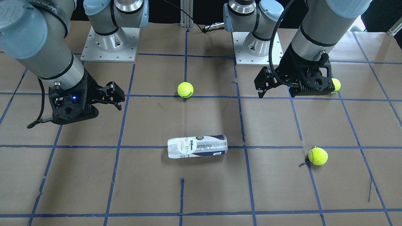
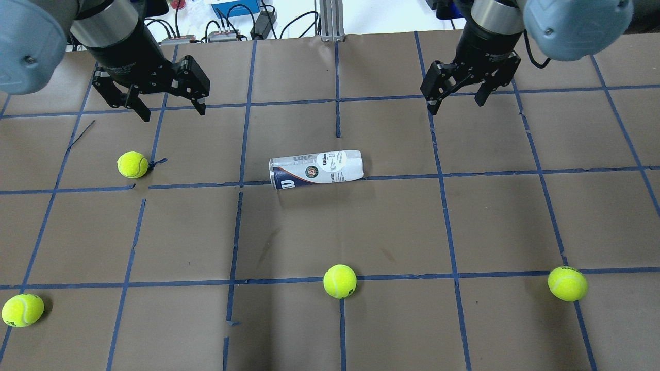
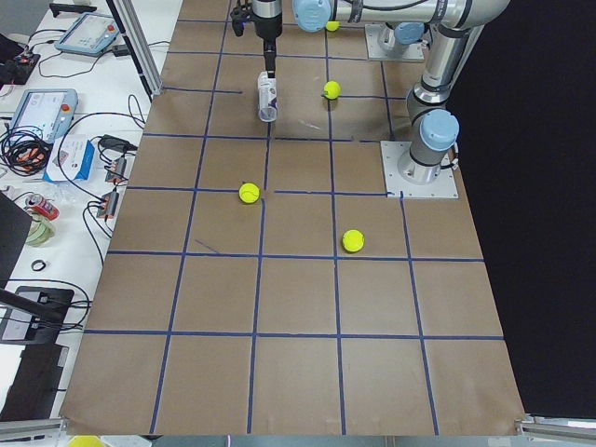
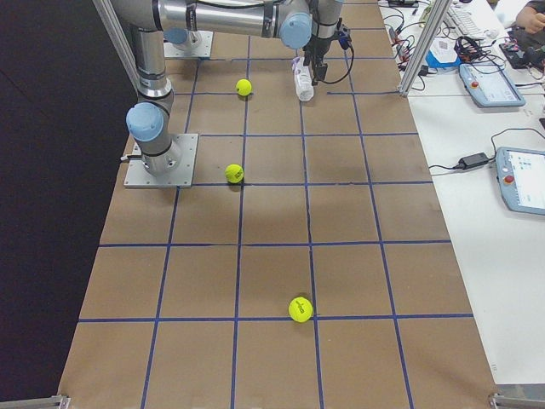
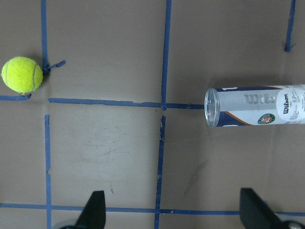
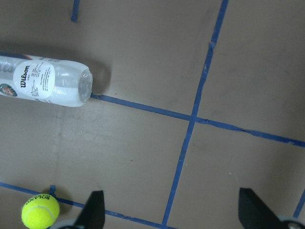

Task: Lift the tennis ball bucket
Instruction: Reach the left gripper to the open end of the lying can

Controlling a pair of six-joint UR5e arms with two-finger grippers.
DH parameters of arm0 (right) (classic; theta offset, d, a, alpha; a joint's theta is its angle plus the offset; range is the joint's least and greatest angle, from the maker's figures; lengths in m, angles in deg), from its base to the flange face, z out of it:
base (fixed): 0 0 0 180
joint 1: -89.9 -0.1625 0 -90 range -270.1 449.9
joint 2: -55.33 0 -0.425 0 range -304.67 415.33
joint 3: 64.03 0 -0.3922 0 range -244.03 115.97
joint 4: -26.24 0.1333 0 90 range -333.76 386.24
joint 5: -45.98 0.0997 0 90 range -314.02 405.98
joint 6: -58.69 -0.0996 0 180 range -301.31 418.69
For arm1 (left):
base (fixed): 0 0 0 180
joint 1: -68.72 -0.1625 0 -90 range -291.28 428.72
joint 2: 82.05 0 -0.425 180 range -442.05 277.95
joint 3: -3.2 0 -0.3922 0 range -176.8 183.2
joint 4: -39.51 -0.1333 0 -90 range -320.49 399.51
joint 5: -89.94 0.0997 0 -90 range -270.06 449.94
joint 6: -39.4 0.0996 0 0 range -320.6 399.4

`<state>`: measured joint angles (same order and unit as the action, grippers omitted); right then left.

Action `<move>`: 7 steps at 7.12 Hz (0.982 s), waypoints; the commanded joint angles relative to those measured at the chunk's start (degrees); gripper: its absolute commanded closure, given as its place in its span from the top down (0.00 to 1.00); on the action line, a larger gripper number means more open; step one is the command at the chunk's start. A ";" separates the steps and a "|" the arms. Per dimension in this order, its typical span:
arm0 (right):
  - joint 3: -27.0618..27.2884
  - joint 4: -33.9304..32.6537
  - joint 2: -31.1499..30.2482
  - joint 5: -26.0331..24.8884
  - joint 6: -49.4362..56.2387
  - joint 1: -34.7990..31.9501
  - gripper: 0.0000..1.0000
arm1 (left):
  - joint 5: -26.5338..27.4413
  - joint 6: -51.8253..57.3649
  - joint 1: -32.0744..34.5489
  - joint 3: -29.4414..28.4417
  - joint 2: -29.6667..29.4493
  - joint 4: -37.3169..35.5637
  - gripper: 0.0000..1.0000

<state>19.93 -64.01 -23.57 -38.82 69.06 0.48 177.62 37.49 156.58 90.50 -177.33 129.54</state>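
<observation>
The tennis ball bucket [image 2: 315,169] is a clear can with a white and dark-blue Wilson label. It lies on its side at the table's middle [image 1: 197,146]. My left gripper [image 2: 172,108] is open and empty, hovering to the far left of the can. In the left wrist view its fingers [image 5: 95,210] frame bare table, with the can's rim end [image 5: 257,106] to the upper right. My right gripper [image 2: 456,103] is open and empty, to the far right of the can. The right wrist view shows the can's closed end [image 6: 45,87] at the upper left.
Several loose yellow-green tennis balls lie on the brown taped table [image 2: 361,232]: one near my left gripper [image 2: 132,164], one in front of the can [image 2: 340,281], one at near right [image 2: 567,283], one at near left [image 2: 22,309]. Cables and devices sit beyond the far edge.
</observation>
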 commanded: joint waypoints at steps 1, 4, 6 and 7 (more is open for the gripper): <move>0.32 1.65 -2.66 -4.37 -8.78 0.65 1.00 | -3.48 0.93 -0.76 8.72 -2.62 -8.22 1.00; -1.78 5.35 -2.75 -4.76 -8.70 1.35 1.00 | -20.83 1.21 -1.90 19.65 -7.71 -24.54 1.00; -2.39 5.09 -3.01 -3.01 -8.35 1.18 1.00 | -23.24 1.47 -2.43 22.46 -10.27 -31.89 1.00; -2.66 5.78 -4.67 0.04 -8.35 1.52 1.00 | -29.44 1.47 -3.48 23.61 -11.06 -32.72 1.00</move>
<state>17.67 -58.71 -26.92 -41.44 60.64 1.79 153.66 38.94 154.00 112.54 -187.26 99.36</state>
